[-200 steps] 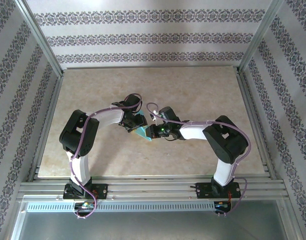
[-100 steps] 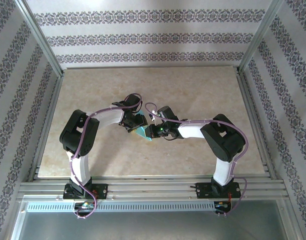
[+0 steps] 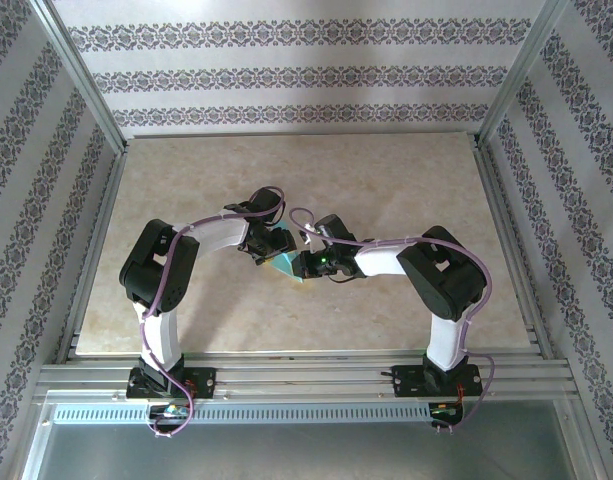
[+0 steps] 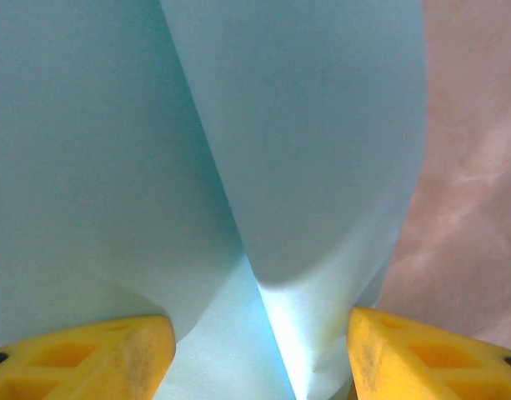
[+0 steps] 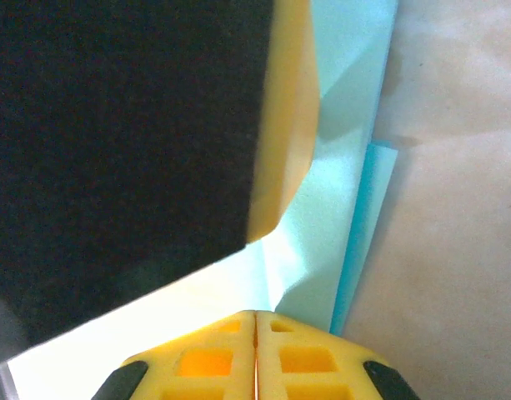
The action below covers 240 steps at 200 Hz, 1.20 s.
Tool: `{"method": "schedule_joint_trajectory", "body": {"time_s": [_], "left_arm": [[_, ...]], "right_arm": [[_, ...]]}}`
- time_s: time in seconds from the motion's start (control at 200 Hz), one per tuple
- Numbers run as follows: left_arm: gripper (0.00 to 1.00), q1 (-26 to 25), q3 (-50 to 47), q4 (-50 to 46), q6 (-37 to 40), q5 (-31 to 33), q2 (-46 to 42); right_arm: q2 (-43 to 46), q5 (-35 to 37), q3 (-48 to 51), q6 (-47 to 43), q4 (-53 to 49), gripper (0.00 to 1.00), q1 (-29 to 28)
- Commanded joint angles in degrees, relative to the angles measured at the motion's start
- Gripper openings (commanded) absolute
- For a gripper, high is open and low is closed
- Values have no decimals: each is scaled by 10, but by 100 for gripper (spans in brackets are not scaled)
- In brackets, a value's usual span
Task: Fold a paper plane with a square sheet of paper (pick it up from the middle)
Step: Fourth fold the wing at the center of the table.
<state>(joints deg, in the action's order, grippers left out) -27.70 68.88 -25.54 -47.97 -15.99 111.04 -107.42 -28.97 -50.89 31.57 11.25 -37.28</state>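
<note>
Marbled beige table (image 3: 406, 180) (turquoise paper (image 3: 285, 266) atop)

Top view bright, even, sharp; shadows soft on counter (image 3: 406, 180). Wrist views very close, blurred; paper (image 4: 322, 125) washed pale.

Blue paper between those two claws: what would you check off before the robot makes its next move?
1. Paper sits between both grippers: ok.
2. Left gripper open, fingers either side of the raised fold: ok.
3. Right gripper shut: ok.
4. Right gripper really pinching the paper: cannot tell.
5. Folded layers lined up: cannot tell.
</note>
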Motion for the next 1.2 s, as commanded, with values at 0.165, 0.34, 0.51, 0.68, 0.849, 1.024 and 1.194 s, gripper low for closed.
{"method": "schedule_joint_trajectory", "body": {"time_s": [0.165, 0.34, 0.51, 0.68, 0.849, 1.024, 1.194], "left_arm": [[63, -2, -49, -49, 15, 43, 100], [63, -2, -44, -52, 19, 42, 95], [63, 0, -21, -59, 29, 31, 73], [65, 15, 36, -48, 53, -13, 20], [67, 52, 64, -22, 63, -61, -37], [65, 80, 26, 21, 62, -104, -81], [59, 83, -49, 146, 72, -168, -134]], "right_arm": [[-11, 26, -5, 0, -30, 10, 3], [-17, 28, -6, -4, -41, 10, 3], [-21, 36, -9, -8, -60, 10, 3], [-27, 45, -15, -11, -84, 10, 3], [-38, 57, -27, -14, -118, 11, 4], [-41, 65, -36, -14, -137, 11, 4], [-42, 68, -44, -14, -150, 11, 4]]}}
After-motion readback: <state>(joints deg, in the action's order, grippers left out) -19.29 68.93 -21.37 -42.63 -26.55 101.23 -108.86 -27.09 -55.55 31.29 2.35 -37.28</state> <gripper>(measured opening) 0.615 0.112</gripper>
